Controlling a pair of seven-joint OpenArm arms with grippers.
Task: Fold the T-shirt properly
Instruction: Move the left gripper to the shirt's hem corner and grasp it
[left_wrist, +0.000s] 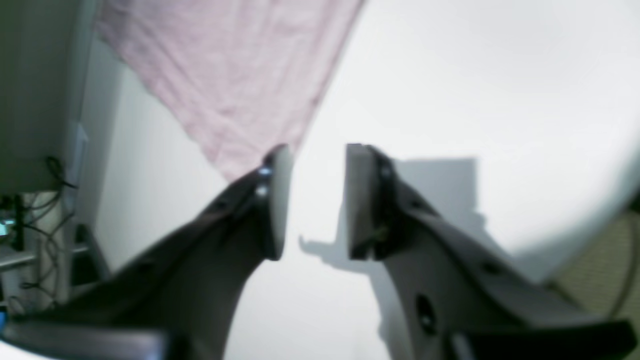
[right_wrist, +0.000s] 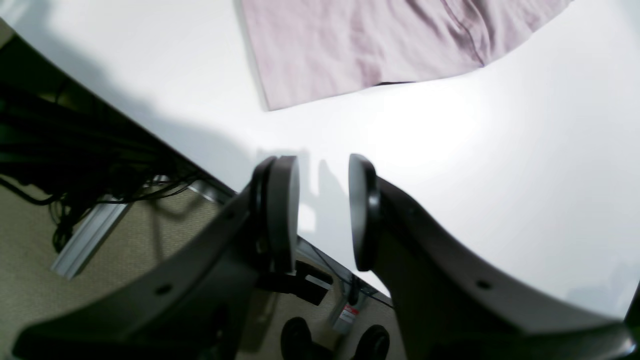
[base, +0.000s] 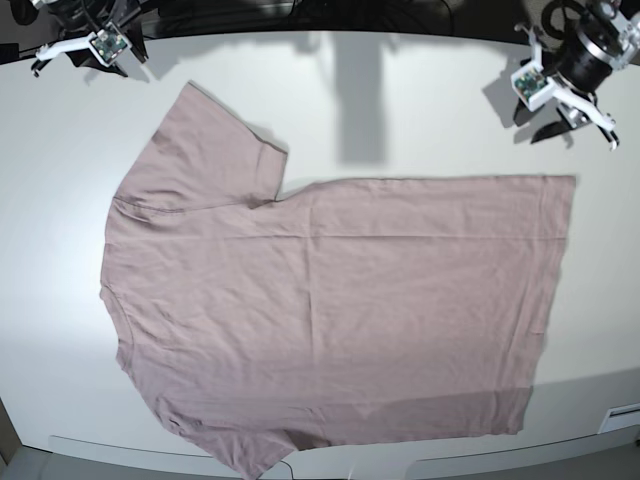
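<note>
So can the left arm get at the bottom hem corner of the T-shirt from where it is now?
Probably yes. The left gripper hangs with its jaws apart and nothing between them, right by the T-shirt corner nearest it, with only bare white table around. Nothing looks to be in the way.

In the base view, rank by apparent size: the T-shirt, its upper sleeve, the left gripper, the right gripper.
1. T-shirt, largest by far.
2. Upper sleeve.
3. Left gripper and right gripper: both small, partly cut off at the frame edge, the left one looking larger.
</note>
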